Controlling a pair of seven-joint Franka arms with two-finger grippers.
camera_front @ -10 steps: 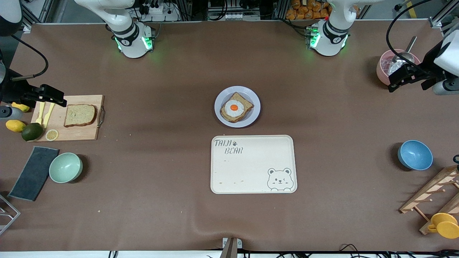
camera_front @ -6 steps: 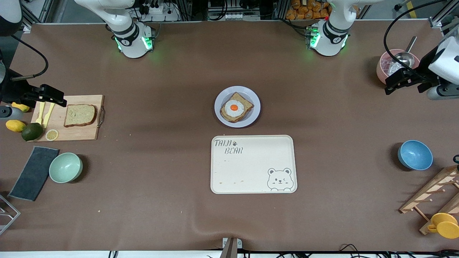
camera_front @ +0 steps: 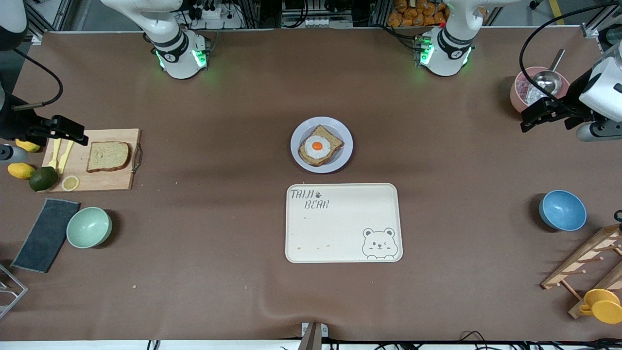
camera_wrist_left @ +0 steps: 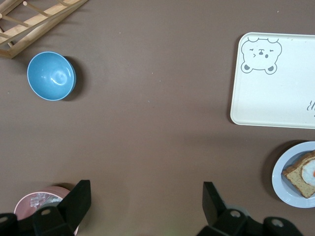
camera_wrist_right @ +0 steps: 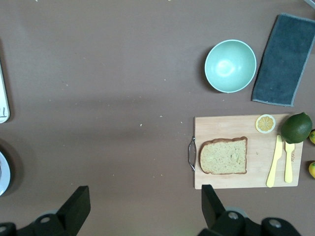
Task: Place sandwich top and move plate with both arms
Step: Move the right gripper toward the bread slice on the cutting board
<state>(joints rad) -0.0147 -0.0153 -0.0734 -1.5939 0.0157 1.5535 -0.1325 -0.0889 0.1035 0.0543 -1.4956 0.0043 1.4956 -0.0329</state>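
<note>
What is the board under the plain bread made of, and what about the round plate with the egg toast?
The cutting board looks like pale, matte wood: you can see faint grain, and a small metal handle at its end. The plate looks like smooth plastic or glazed ceramic, pale lavender with a soft sheen; the pictures cannot settle which.

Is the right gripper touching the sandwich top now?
Apart. The right wrist view shows the open right gripper in the air, with bare table between it and the sandwich top.

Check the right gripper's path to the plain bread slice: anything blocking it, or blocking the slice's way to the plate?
Nothing visible does. The right gripper, open, is up over the cutting board end, with the sandwich top lying uncovered on it. Only bare table lies between the board and the plate.
</note>
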